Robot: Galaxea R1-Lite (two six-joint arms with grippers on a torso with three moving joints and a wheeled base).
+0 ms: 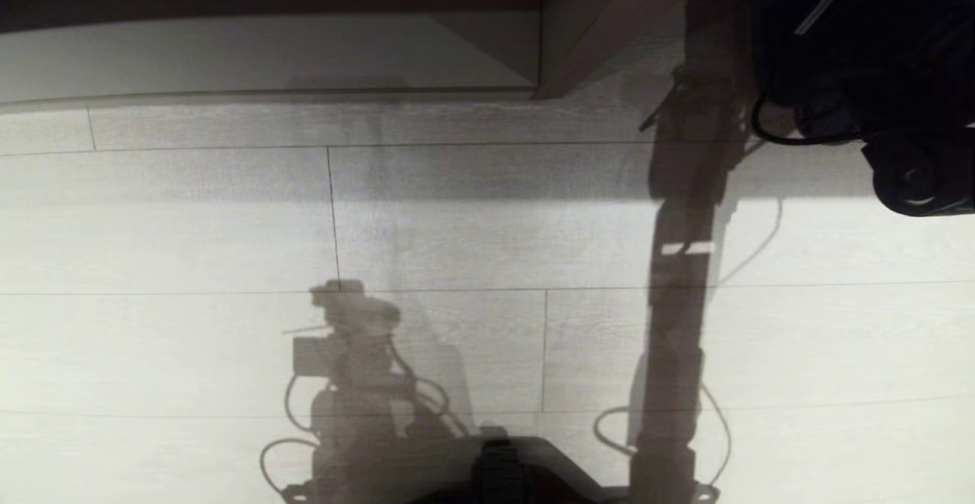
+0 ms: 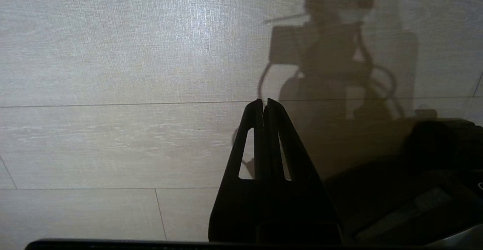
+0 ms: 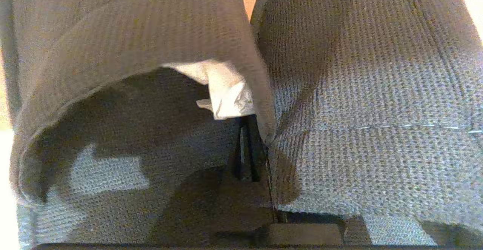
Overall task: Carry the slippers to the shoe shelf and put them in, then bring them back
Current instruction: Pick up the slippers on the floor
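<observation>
We looked down from the head camera on a pale plank floor point(image 1: 190, 245), lit hard from behind, so that the robot's own shadow point(image 1: 358, 367) lay long across the boards. At the far edge of the floor stood the shelf point(image 1: 266, 55): a pale base board under a dark overhang, with an upright taupe panel point(image 1: 602, 24) closing it on the right. The stretch of floor before its open front lay bare.

The right arm point(image 1: 861, 55) reached in from the head view's upper right corner, a dark mass of housing and looped cable just right of that panel, throwing a tall column of shadow point(image 1: 678, 298) toward the robot's base point(image 1: 499, 470). Its claw lay near the top edge of the head view, hard to make out in that dark mass.

From the right wrist camera we saw the slippers point(image 3: 362, 102) filling almost the whole picture, two uppers of coarse grey-black knit pressed side by side. The right gripper point(image 3: 245, 152) was clamped shut on them: its thin dark fingers point(image 3: 247, 148) came together at the seam between the pair, one apparently inside the open mouth of one slipper. A crumpled white tag or paper point(image 3: 226, 91) hung just beyond the fingertips, inside that mouth. We could not tell how near the slippers were to the shelf.

The left gripper point(image 2: 263, 104) hung parked over the floor beside the base, pointing down at the boards, its two black fingers pressed together and holding nothing.
</observation>
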